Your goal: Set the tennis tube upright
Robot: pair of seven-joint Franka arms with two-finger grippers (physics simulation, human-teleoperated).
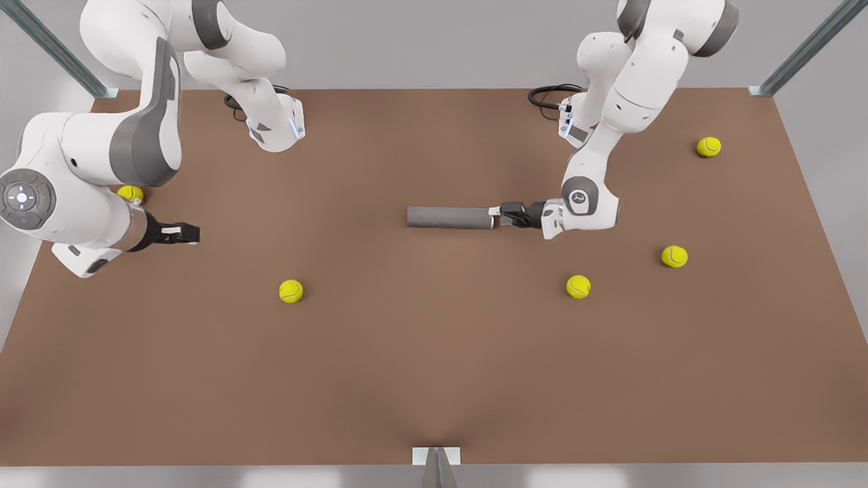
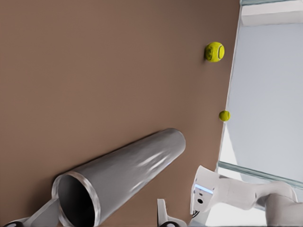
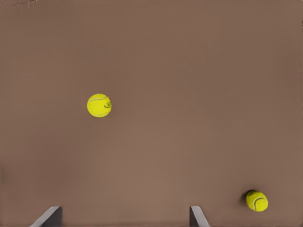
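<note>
The tennis tube (image 1: 449,217) is a grey cylinder lying on its side in the middle of the brown table (image 1: 434,379), its silvery rim pointing to the front view's right. My left gripper (image 1: 505,215) is low at that rim end and open. In the left wrist view the tube (image 2: 128,172) shows its open mouth, and the left gripper (image 2: 106,210) has one finger (image 2: 42,216) against the rim and the other standing apart from the tube. My right gripper (image 1: 186,232) waits open at the front view's left, far from the tube, its fingertips (image 3: 196,215) above bare table.
Several yellow-green tennis balls lie scattered: one (image 1: 291,291) front left, one (image 1: 578,286) and another (image 1: 674,256) front right, one (image 1: 708,146) far right, one (image 1: 130,193) behind the right arm. Metal frame posts stand at the table's corners.
</note>
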